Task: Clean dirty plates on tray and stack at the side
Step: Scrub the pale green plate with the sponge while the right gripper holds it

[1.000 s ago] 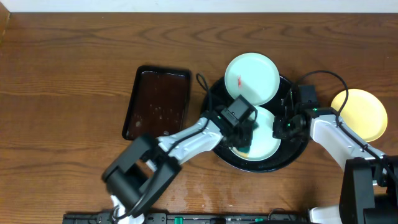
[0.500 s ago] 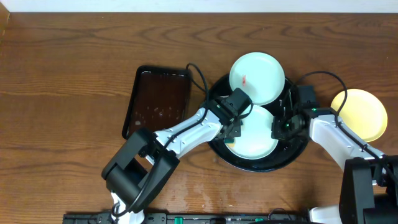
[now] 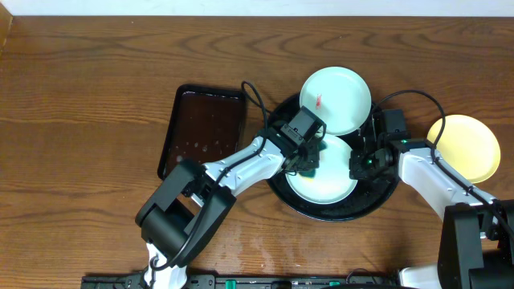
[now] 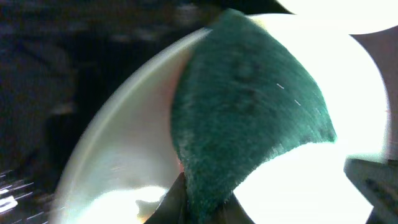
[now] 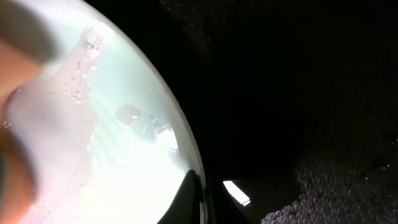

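Left gripper (image 3: pixel 311 164) clenched on green sponge (image 4: pixel 249 112), pressed on mint plate (image 3: pixel 331 183) directly beneath, inside black tray (image 3: pixel 321 212); right gripper (image 3: pixel 359 165) seems pinched on same plate's rim, opposite side; smeared plate (image 3: pixel 337 103) just beyond left gripper, nearer that arm; yellow plate (image 3: pixel 467 148) off tray, to the right of right gripper.

The green sponge (image 4: pixel 249 106) covers much of the plate (image 4: pixel 124 143) in my blurred left wrist view; overhead, my left hand (image 3: pixel 309 164) hides its left side.
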`<state>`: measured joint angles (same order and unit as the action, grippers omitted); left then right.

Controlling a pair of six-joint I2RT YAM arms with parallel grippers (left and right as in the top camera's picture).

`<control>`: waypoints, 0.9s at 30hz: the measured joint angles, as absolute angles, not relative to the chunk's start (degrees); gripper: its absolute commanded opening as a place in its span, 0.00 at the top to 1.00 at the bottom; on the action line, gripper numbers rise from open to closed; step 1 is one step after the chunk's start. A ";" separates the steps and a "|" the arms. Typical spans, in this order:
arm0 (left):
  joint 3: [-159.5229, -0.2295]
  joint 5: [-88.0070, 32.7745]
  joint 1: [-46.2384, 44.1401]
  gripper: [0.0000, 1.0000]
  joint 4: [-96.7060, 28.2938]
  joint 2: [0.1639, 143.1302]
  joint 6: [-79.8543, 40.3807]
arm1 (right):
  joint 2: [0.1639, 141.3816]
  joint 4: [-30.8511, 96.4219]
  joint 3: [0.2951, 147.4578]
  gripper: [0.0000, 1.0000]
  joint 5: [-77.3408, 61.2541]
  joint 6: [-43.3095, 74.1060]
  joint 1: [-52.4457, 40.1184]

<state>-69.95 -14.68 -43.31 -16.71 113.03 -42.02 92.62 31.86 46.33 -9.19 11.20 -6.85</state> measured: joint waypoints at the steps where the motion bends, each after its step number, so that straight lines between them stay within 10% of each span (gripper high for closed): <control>1: -69.95 -15.55 -43.48 0.91 -15.84 113.30 -42.02 | 92.62 31.81 46.33 0.99 -9.13 11.00 -6.85; 14: -70.96 -22.44 -43.94 0.93 -10.37 116.88 -37.01 | 92.62 31.40 46.37 0.99 -6.68 9.80 -6.79; 27: -85.30 -13.23 -39.29 0.92 -44.47 118.83 -34.50 | 92.62 31.40 46.39 0.99 -7.07 9.78 -6.81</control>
